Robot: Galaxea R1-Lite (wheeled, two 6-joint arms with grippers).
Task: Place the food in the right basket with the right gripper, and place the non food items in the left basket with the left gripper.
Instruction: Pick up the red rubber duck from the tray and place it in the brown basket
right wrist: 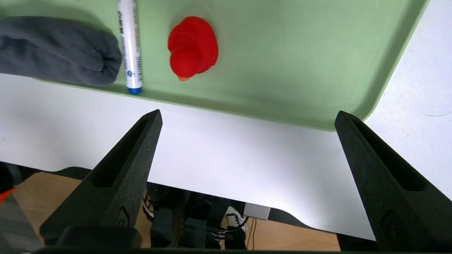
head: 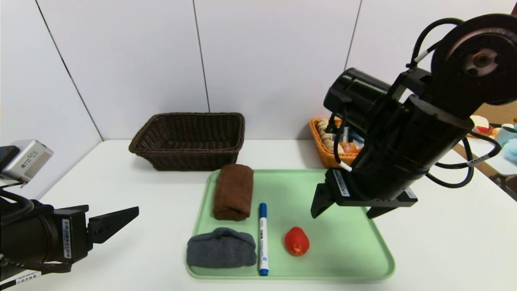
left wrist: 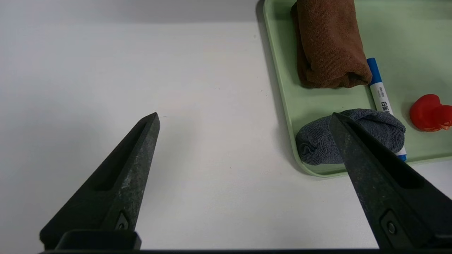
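Observation:
On the green tray (head: 347,246) lie a rolled brown towel (head: 233,191), a folded grey cloth (head: 221,247), a white marker with a blue cap (head: 263,238) and a small red toy (head: 296,241). The dark brown basket (head: 190,139) at the back left is empty. The orange basket (head: 328,153) at the back right is mostly hidden by my right arm; a bread roll (head: 325,131) and part of an orange bag (head: 349,146) show inside. My right gripper (head: 346,210) is open and empty above the tray's right part. My left gripper (head: 121,220) is open and empty over the table, left of the tray.
The tray's front edge (right wrist: 247,109) lies near the table's front edge (right wrist: 197,183). A side table with cups and small items (head: 499,133) stands at the far right. White wall panels close the back.

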